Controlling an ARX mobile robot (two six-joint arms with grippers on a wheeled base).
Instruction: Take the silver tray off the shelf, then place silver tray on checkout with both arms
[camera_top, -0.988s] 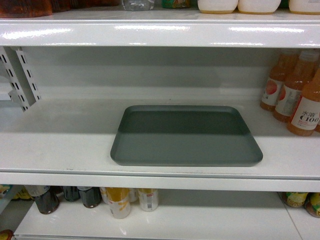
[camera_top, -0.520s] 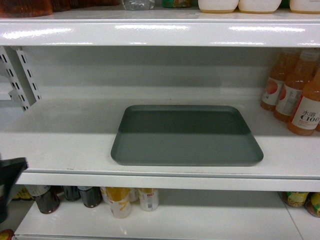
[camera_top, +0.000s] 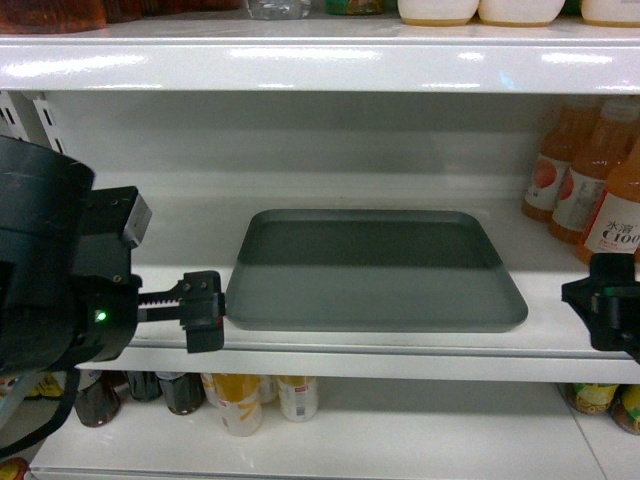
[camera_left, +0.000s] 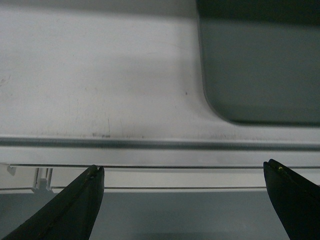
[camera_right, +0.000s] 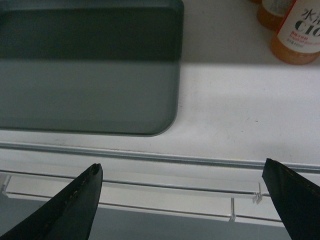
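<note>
- The shelf (camera_top: 150, 280) — glossy white board — carries the dark grey-green tray (camera_top: 375, 272) lying flat at its middle, long axis running left to right, near edge parallel to the shelf front.
- Orange bottles (camera_top: 600, 190) stand far right.
- Left gripper (camera_left: 182, 175), jaws wide apart, hangs just left of the tray's near-left corner.
- Right gripper (camera_right: 182, 172) — also spread open — sits off the near-right corner.

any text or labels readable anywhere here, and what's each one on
"C10": white label of the orange drink bottle, right wrist view; small red print beneath is blurred.
"C100", Chinese characters above it unclear: same kind of bottle, head view.
Cans on the lower shelf: print too blurred.
Tray: no text.
</note>
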